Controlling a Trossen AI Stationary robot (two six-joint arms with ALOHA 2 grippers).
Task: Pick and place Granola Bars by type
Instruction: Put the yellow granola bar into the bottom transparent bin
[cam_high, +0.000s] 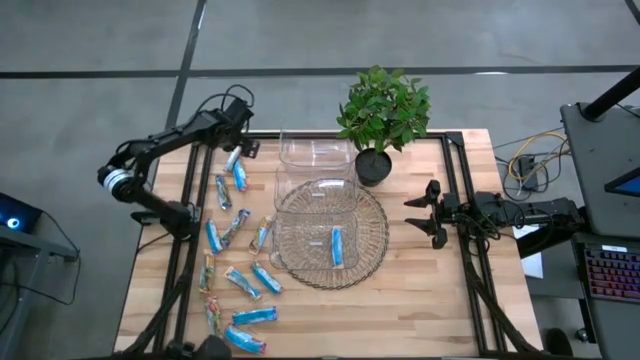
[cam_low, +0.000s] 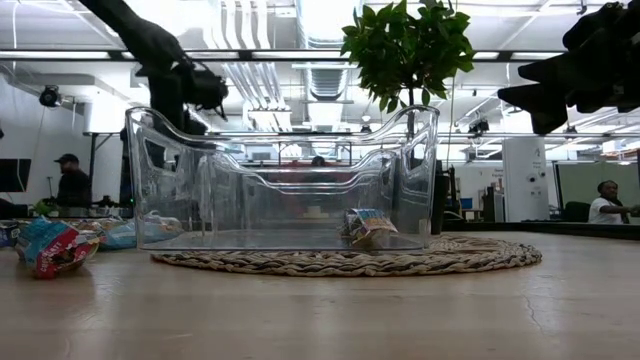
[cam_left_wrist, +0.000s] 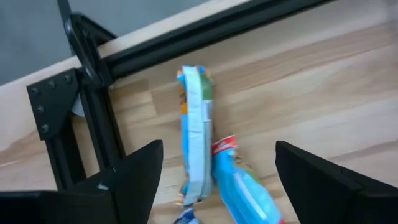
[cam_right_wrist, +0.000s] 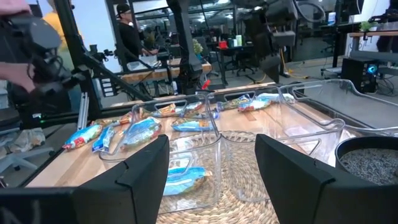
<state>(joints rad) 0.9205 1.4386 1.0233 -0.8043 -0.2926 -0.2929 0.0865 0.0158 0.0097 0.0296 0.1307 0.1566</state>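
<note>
Several granola bars in blue foil lie flat on the wooden table's left side, among them a bar (cam_high: 240, 178) at the far left and others (cam_high: 254, 316) toward the near edge. One bar (cam_high: 336, 245) lies in the clear container (cam_high: 330, 200) on the woven mat (cam_high: 372, 262). My left gripper (cam_high: 240, 140) hovers open over the far-left bars. In the left wrist view a blue-and-white bar (cam_left_wrist: 196, 143) and a blue bar with a red end (cam_left_wrist: 242, 186) lie below the gap between its fingers. My right gripper (cam_high: 412, 212) waits open at the table's right.
A second clear container (cam_high: 315, 150) stands at the far edge, beside a potted plant (cam_high: 383, 115). A black frame rail (cam_left_wrist: 186, 43) runs along the table's far-left corner, close to the left gripper. Bare wood (cam_high: 420, 300) lies right of the mat. People show in the room behind.
</note>
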